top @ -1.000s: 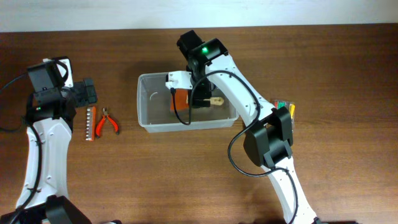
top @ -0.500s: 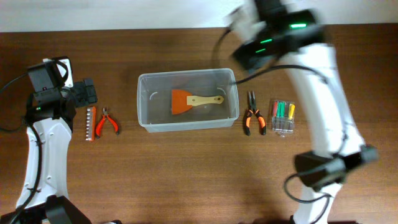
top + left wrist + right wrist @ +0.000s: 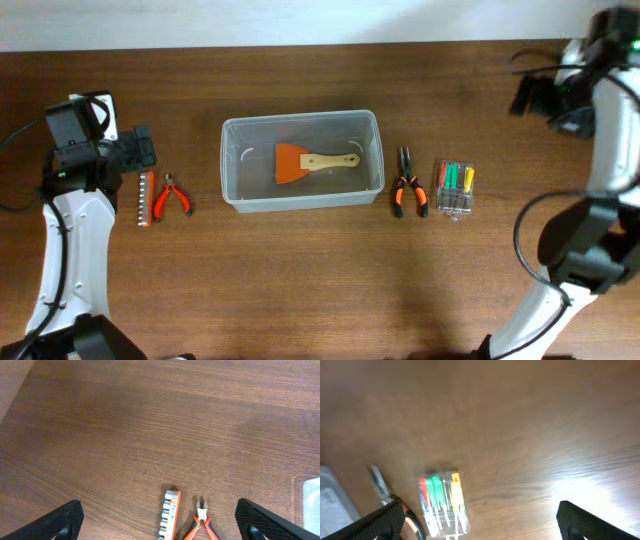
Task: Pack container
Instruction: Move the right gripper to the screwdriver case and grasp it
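The container [image 3: 300,203] sits centrally on the surface [image 3: 300,290], long axis left-to-right, nearer the left pincer [image 3: 144,150] at the left edge than the right pincer [image 3: 530,95] by the far-right corner, both spread wide, empty.

On the tabletop [image 3: 300,280]: one clear container [image 3: 298,116], one orange scraper [image 3: 312,162], two pairs of pliers, namely red-handled cutters [image 3: 172,194] and orange-and-black pliers [image 3: 408,184], one bit strip [image 3: 146,198], and one screwdriver case [image 3: 454,188].

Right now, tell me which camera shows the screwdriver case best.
Overhead: the screwdriver case lies whole and sharp on the table. The right wrist view shows it larger but blurred; the left wrist view misses it entirely.
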`<state>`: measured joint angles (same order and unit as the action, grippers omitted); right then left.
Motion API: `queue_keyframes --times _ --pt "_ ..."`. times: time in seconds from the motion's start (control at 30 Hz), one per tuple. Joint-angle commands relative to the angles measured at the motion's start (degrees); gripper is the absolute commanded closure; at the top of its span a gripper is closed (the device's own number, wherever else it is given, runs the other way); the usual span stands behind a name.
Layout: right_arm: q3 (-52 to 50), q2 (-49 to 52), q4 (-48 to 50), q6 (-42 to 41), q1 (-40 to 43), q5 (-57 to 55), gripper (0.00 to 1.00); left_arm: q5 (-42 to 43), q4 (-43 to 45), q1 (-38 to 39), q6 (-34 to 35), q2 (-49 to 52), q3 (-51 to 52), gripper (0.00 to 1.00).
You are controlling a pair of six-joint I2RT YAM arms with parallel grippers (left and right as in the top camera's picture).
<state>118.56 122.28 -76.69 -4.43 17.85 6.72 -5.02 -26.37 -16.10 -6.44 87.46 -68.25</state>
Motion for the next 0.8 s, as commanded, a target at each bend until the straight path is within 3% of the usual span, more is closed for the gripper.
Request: queue_keyframes --times 0.0,0.27,0.6,0.77 --pt "-6.5 1.1 1.4 -4.2 -2.2 1.5 0.02 -0.6 0.1 -0.2 -0.9 0.2 -1.2 0.01" --pt "-12.6 1.3 6.4 -0.3 -7.8 -7.3 0.02 -0.6 0.1 -0.2 -0.9 0.2 -1.2 0.01" --pt "-13.5 3.7 7.3 -3.6 -12.1 -7.0 0.01 -0.6 0.1 -0.2 -0.9 0.2 -1.2 0.01" --pt "-14.4 6.1 7.2 -2.4 -11.9 -1.5 0.02 -0.6 0.1 -0.2 -0.9 0.2 -1.2 0.01"
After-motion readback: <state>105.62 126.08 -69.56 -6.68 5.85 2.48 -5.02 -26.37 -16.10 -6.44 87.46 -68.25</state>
